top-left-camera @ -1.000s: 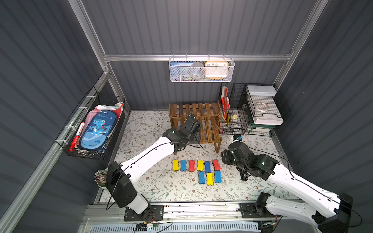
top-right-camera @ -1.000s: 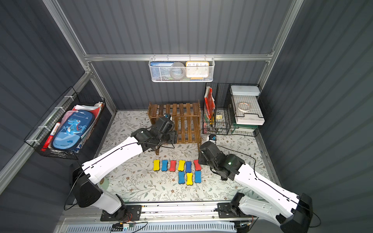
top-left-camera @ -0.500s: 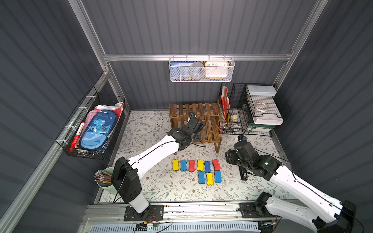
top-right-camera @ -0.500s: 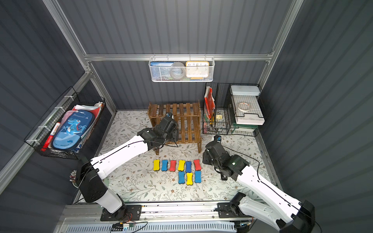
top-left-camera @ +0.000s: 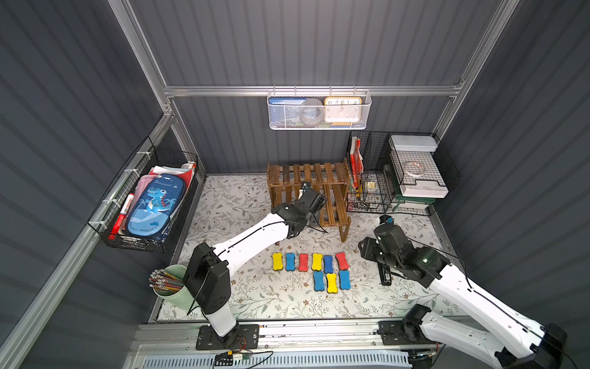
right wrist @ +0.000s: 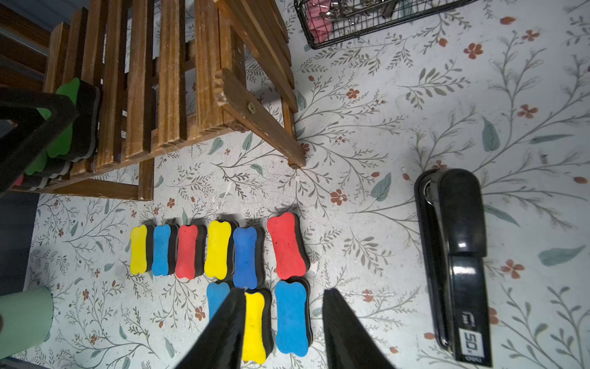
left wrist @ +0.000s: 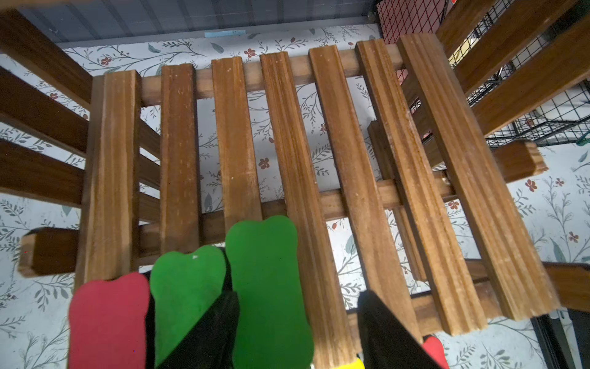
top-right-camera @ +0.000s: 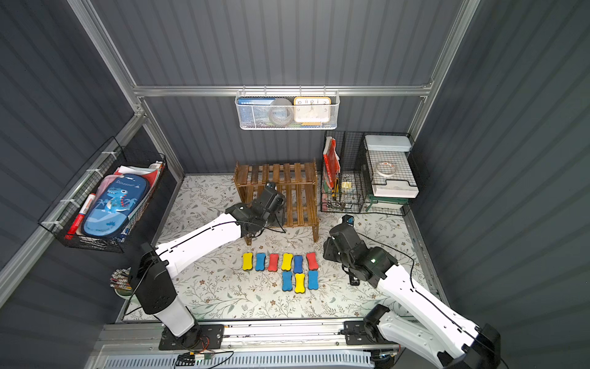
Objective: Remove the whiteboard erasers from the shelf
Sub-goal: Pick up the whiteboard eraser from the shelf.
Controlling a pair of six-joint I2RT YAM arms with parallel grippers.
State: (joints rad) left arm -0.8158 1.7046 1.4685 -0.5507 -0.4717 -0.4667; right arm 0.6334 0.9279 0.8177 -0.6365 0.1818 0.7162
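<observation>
Straddling the green eraser (left wrist: 268, 281) near the shelf's (left wrist: 348, 159) front edge, your left fingers (left wrist: 389, 338) stand apart; light, squashy foam, likely, so pinch across its narrow waist, gently.

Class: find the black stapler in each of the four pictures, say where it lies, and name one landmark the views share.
Top view: stapler on the mat, right of the end red eraser, partly under the right arm.
Top view: stapler in the same place.
Left wrist: partly in view, at the bottom right corner.
Right wrist: stapler in full on the mat, right of that red eraser.
Shared landmark: the wooden shelf.
</observation>
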